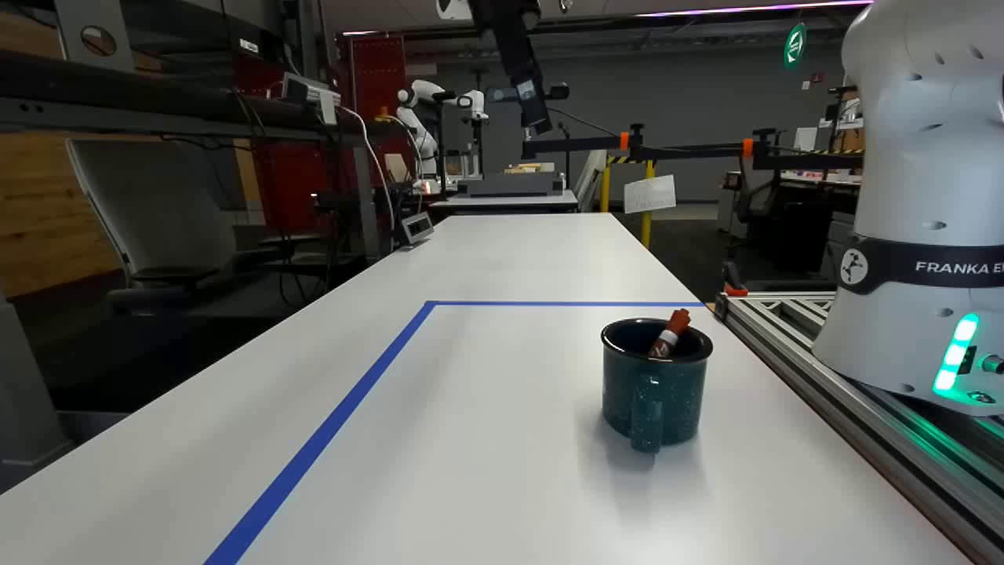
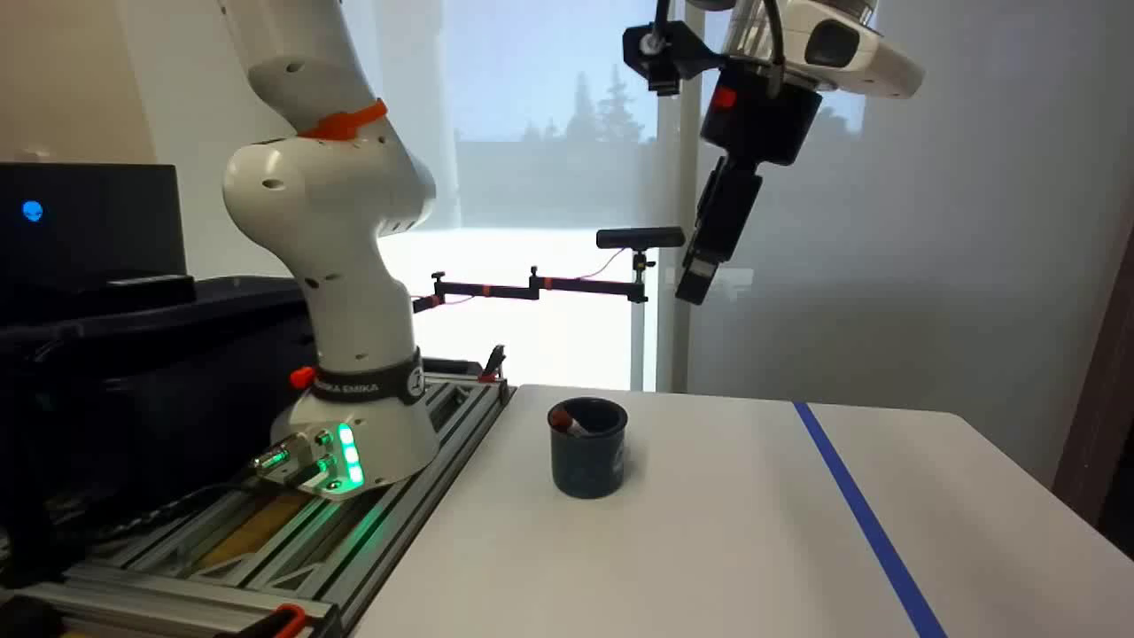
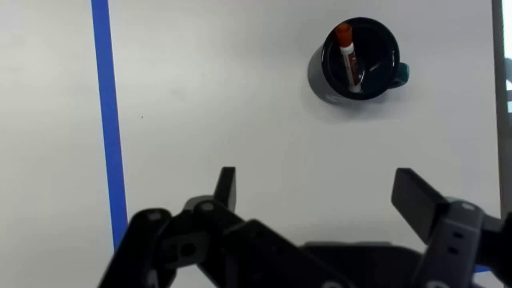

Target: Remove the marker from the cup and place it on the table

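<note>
Slanting down from raised arm, fingers wide apart above table, marker leaning in cup

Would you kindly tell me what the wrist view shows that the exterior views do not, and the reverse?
Only the wrist view shows the lower end of the marker and the gap between the jaws. Only the exterior views show the arm's base and its green light. All show the marker in the cup, the table and blue tape.
</note>
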Robot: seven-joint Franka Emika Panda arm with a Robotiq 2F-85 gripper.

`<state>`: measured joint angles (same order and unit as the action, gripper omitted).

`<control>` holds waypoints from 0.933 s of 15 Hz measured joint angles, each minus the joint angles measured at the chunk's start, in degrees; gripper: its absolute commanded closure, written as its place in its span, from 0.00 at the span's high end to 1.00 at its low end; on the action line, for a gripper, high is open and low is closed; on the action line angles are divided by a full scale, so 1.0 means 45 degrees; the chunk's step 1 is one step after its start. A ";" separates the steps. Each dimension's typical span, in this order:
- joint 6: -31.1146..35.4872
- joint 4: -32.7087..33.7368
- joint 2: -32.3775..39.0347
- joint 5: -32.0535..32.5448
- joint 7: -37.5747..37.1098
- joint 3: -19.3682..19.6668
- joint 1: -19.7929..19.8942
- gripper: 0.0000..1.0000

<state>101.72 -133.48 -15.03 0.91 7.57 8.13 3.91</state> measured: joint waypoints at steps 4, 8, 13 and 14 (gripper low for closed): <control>0.0016 0.0022 0.0006 0.0000 0.0000 0.0000 0.0000 1.00; 0.0017 0.0017 0.0013 0.0000 0.0000 -0.0004 0.0004 1.00; -0.0007 -0.0679 0.0033 0.0290 0.0996 -0.0398 -0.0122 1.00; 0.0009 -0.0972 0.0026 0.0414 0.1307 -0.0496 -0.0183 1.00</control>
<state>101.76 -137.86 -14.91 2.77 13.45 5.90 3.09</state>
